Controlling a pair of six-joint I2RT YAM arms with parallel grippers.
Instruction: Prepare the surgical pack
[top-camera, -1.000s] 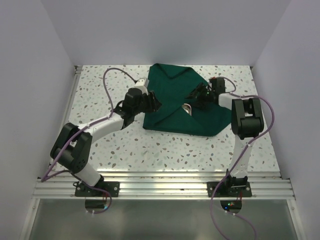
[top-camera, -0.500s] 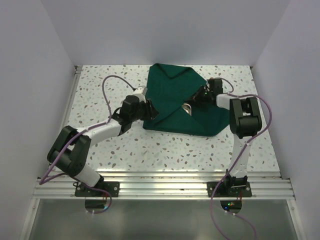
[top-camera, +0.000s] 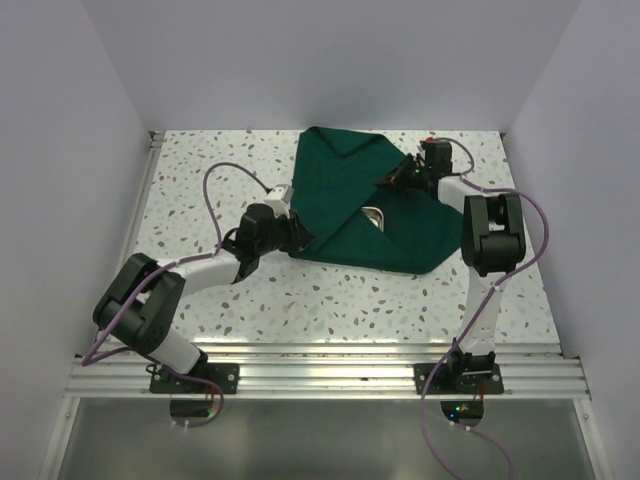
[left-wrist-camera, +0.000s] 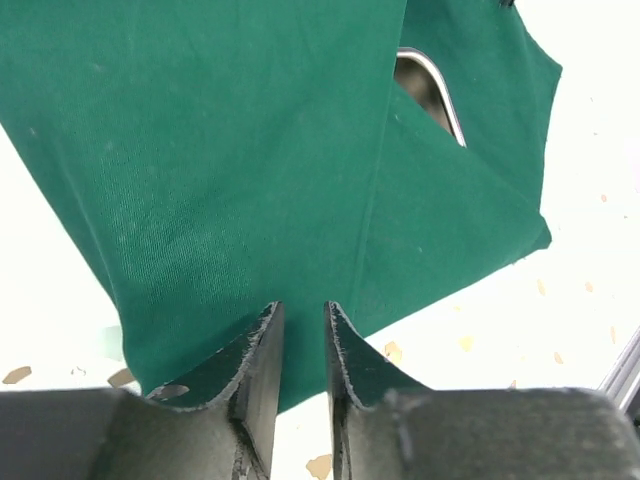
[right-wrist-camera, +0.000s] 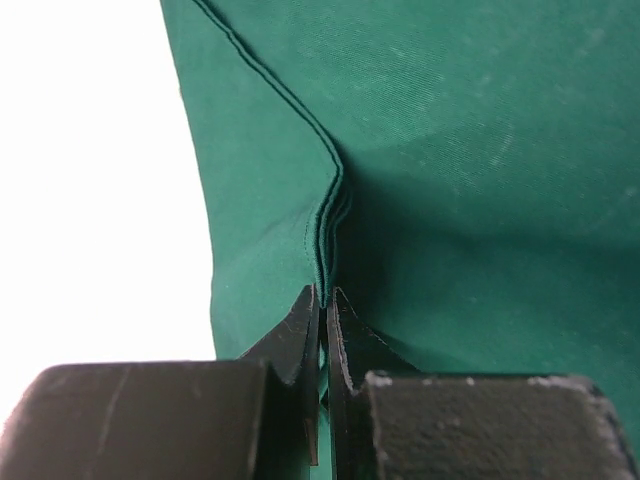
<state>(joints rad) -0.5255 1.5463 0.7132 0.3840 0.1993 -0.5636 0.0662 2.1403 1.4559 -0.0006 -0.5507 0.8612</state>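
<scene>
Both arms have shifted: the right gripper (right-wrist-camera: 323, 293), clenched on a fold of the green cloth (top-camera: 340, 190) spread on the table (top-camera: 200, 190), sits farther back, while the left gripper (left-wrist-camera: 298, 312), jaws narrowly apart at its near corner, should pinch fully before lifting.

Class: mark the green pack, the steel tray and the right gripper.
Pack (top-camera: 340, 195), top view, left flap.
Tray (left-wrist-camera: 430, 85), left wrist view, exposed corner.
Right gripper (right-wrist-camera: 322, 293), right wrist view, between its fingertips.
</scene>
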